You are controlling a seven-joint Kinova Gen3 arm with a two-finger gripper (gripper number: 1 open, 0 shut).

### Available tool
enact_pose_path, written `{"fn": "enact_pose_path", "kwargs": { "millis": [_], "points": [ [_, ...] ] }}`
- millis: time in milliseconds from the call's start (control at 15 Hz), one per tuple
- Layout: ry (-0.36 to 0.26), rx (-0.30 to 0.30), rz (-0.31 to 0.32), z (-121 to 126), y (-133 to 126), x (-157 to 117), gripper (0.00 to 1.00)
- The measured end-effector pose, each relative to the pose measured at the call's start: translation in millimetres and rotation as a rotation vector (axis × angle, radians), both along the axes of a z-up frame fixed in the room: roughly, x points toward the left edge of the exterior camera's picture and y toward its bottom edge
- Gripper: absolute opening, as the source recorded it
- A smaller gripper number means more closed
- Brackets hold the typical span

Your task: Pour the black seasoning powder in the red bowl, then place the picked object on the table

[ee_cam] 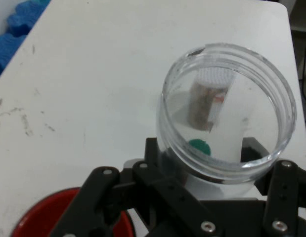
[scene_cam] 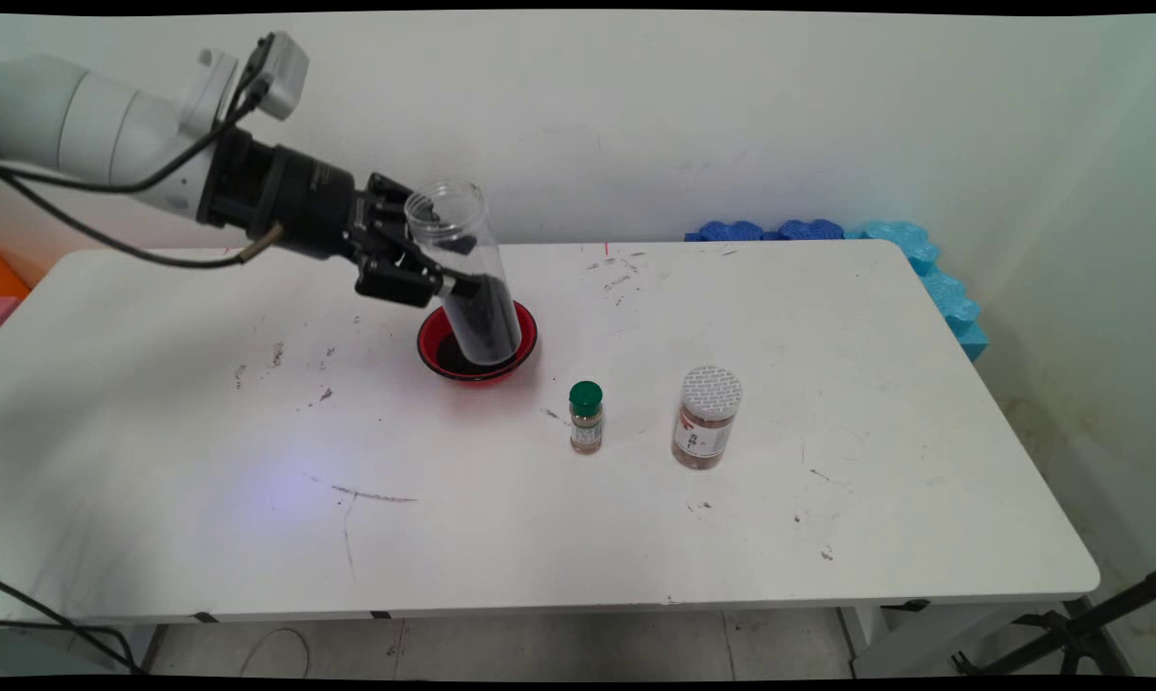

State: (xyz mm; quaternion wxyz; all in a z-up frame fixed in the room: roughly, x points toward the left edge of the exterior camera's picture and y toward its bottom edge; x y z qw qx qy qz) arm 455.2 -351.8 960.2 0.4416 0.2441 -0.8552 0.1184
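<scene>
My arm (scene_cam: 88,125) is made of smooth, rounded white links. A small grey-white camera box (scene_cam: 278,62) sits on top near my wrist. Thin black cables (scene_cam: 108,240) run from it and loop under the arm. My wrist ends in a black cylindrical collar (scene_cam: 280,197) with faint small lettering. Beyond it is my black gripper (scene_cam: 444,274), built of jointed, matte linkage bars (ee_cam: 157,197). Small silver screws (ee_cam: 208,226) mark each pivot of the linkage.

No lettering can be read anywhere. The white-capped jar (scene_cam: 705,418) and the green-capped bottle (scene_cam: 586,417) each carry a label, perhaps printed, but the marks on both are too small to make out.
</scene>
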Motion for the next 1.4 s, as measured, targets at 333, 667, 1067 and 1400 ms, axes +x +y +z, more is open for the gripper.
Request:
{"fn": "enact_pose_path", "kwargs": {
  "millis": [333,667,1067,1400],
  "points": [
    [0.005,0.031,-0.007,-31,20,-4,0.00],
    [0.009,0.056,-0.001,-67,36,-9,0.00],
    [0.003,0.064,-0.002,-104,45,-14,0.00],
    [-0.002,0.079,-0.003,-128,50,-18,0.00]
  ]
}}
